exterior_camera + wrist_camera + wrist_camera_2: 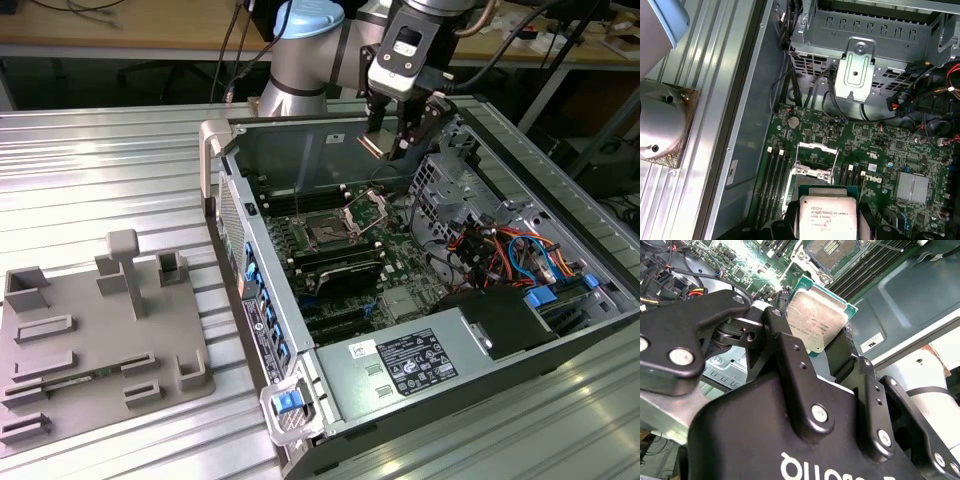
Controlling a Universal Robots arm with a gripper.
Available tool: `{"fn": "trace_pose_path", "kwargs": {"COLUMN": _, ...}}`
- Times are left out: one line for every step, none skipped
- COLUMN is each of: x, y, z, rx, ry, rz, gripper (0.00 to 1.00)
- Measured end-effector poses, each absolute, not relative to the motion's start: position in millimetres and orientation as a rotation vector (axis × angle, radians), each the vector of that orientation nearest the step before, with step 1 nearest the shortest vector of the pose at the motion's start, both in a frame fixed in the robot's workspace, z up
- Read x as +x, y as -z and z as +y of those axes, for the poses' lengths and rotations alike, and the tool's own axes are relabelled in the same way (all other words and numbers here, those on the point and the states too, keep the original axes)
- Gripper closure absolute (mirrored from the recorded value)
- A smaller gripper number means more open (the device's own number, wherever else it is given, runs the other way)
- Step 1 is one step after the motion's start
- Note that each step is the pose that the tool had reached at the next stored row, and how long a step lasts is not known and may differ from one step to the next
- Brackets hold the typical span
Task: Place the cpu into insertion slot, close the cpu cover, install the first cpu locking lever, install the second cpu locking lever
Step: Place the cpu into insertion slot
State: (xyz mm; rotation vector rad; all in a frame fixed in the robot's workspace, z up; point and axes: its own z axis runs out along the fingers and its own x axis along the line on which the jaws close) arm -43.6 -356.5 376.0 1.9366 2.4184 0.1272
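Observation:
My gripper (392, 143) hangs above the open computer case, shut on the cpu (374, 146), a flat square chip with a silver lid on a green edge. In the second wrist view the black fingers (782, 347) clamp the cpu (817, 320) on two opposite sides. The insertion slot (325, 232) lies lower and towards the exterior view's left of the chip, a dark square in the green board, bare and uncovered (832, 249). The cpu cover (366, 208) stands tilted up beside it. In the first wrist view the cpu (827, 216) is above the board, close to the raised cover (816, 157).
A metal drive cage (440, 190) and a bundle of orange and blue cables (510, 250) stand at the exterior view's right of the socket. The labelled power supply box (420, 360) fills the case's near end. Black memory slots (340, 268) flank the socket. A grey fixture plate (90, 330) lies outside.

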Motion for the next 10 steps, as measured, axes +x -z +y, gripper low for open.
{"fn": "trace_pose_path", "kwargs": {"x": -44.6, "y": -376.0, "z": -356.5, "rx": 1.937, "ry": -0.127, "rz": 2.418, "gripper": 0.45}}
{"fn": "trace_pose_path", "kwargs": {"x": -45.8, "y": -375.8, "z": -356.5, "rx": 1.937, "ry": -0.127, "rz": 2.418, "gripper": 0.45}}
{"fn": "trace_pose_path", "kwargs": {"x": -46.6, "y": -375.6, "z": -356.5, "rx": 1.937, "ry": -0.127, "rz": 2.418, "gripper": 0.45}}
{"fn": "trace_pose_path", "kwargs": {"x": -47.9, "y": -375.1, "z": -356.5, "rx": 1.938, "ry": -0.127, "rz": 2.417, "gripper": 0.45}}
{"fn": "trace_pose_path", "kwargs": {"x": -48.9, "y": -374.7, "z": -356.5, "rx": 1.938, "ry": -0.127, "rz": 2.417, "gripper": 0.45}}
{"fn": "trace_pose_path", "kwargs": {"x": -49.9, "y": -374.4, "z": -356.5, "rx": 1.941, "ry": -0.127, "rz": 2.415, "gripper": 0.45}}
{"fn": "trace_pose_path", "kwargs": {"x": -50.6, "y": -374.0, "z": -356.5, "rx": 1.946, "ry": -0.127, "rz": 2.411, "gripper": 0.45}}
{"fn": "trace_pose_path", "kwargs": {"x": -51.3, "y": -373.6, "z": -356.5, "rx": 1.952, "ry": -0.126, "rz": 2.406, "gripper": 0.45}}
{"fn": "trace_pose_path", "kwargs": {"x": -51.4, "y": -372.1, "z": -356.5, "rx": 1.969, "ry": -0.126, "rz": 2.390, "gripper": 0.45}}
{"fn": "trace_pose_path", "kwargs": {"x": -51.4, "y": -370.7, "z": -356.5, "rx": 1.987, "ry": -0.125, "rz": 2.375, "gripper": 0.45}}
